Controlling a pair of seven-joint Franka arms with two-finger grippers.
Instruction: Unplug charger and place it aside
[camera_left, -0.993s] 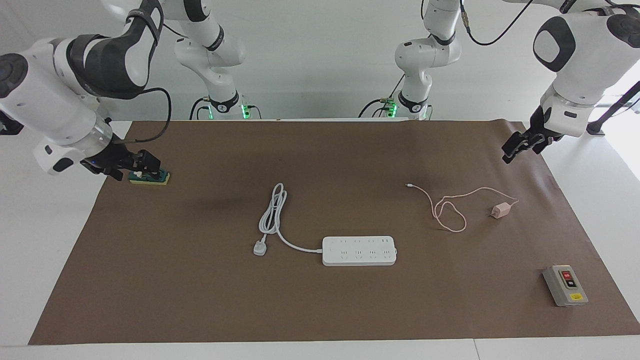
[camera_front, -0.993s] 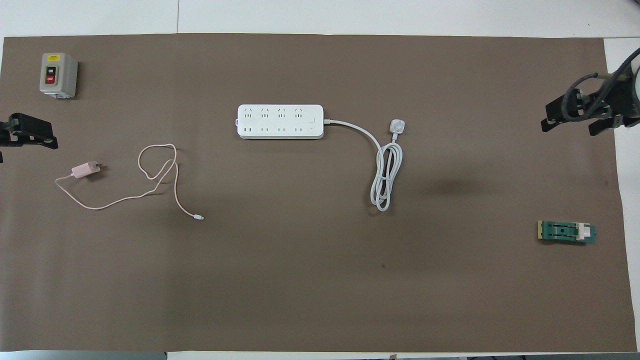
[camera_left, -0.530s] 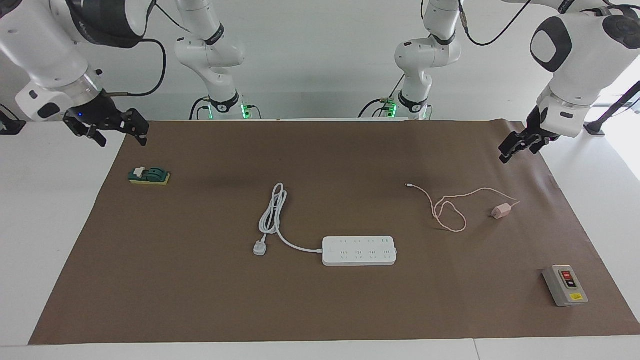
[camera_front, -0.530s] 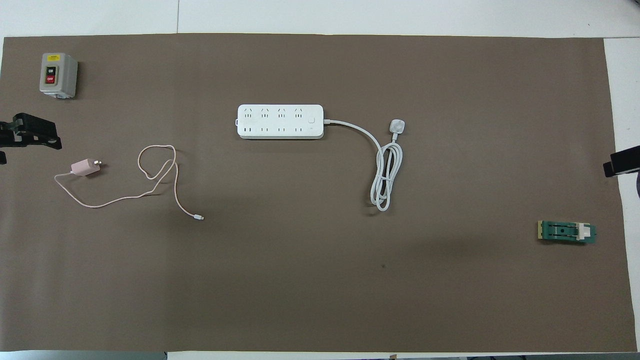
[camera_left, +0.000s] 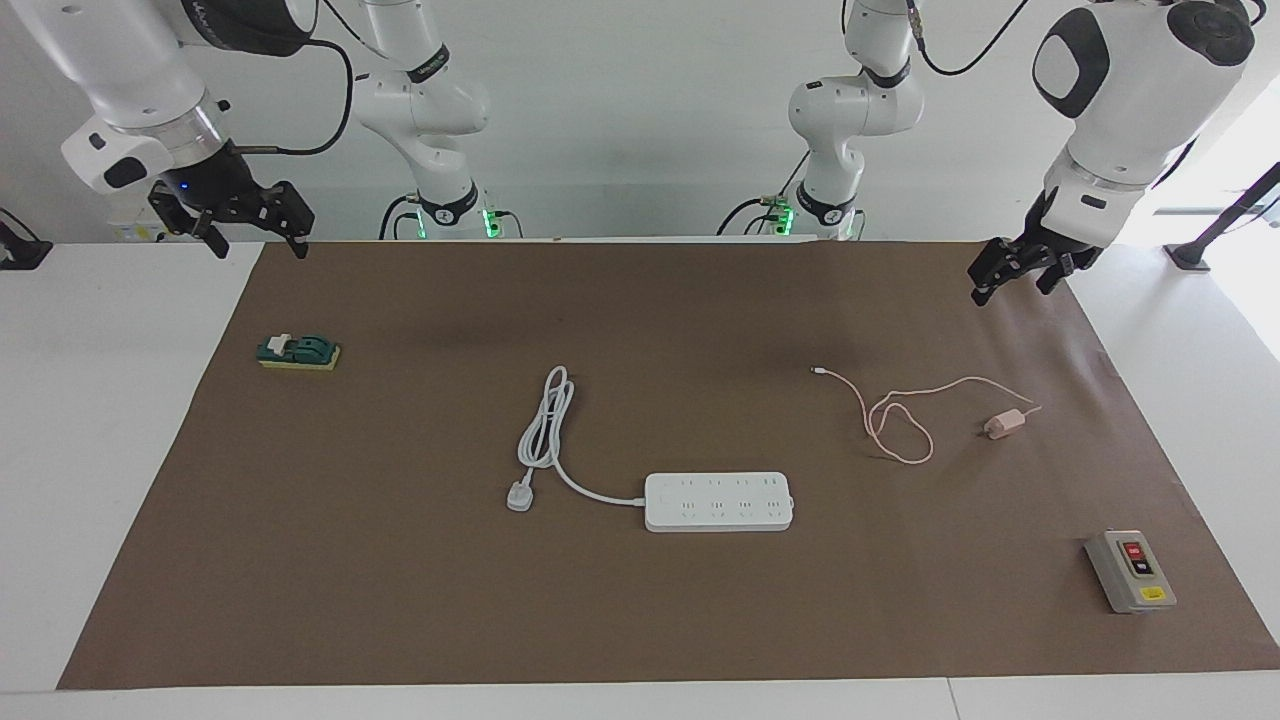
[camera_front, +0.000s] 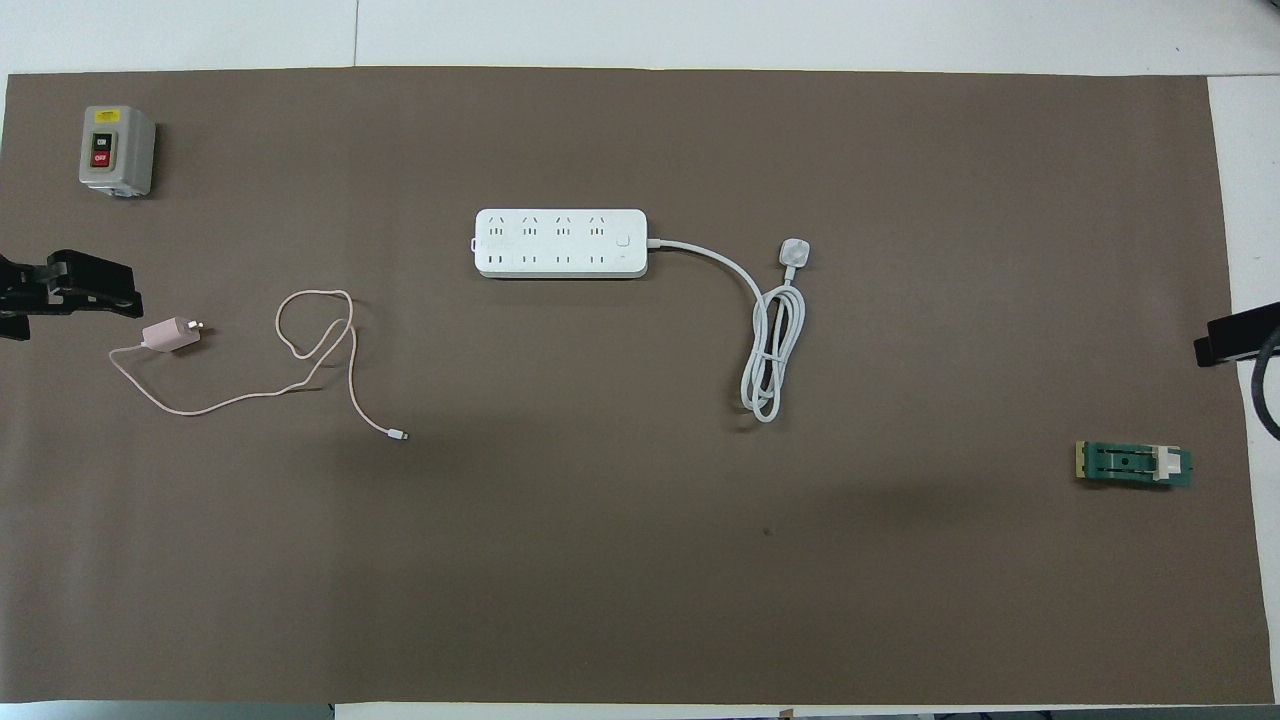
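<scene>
Brown matting (camera_left: 400, 600) covers our table, where our left gripper (camera_left: 1012, 272) hangs spread and empty over its edge, our right gripper (camera_left: 252, 222) likewise, and the charger (camera_left: 1001, 424) lies unplugged, apart from the power strip (camera_left: 719, 501).

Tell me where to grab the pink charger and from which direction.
Grip the charger by its cube body, coming straight down from above, closing across its two flat sides. It lies on its side on the mat, prongs pointing toward the power strip, cable trailing off its opposite end.

Pink charger (camera_left: 1003, 424), white pwr strip (camera_left: 718, 501), brown mat (camera_left: 400, 580).
</scene>
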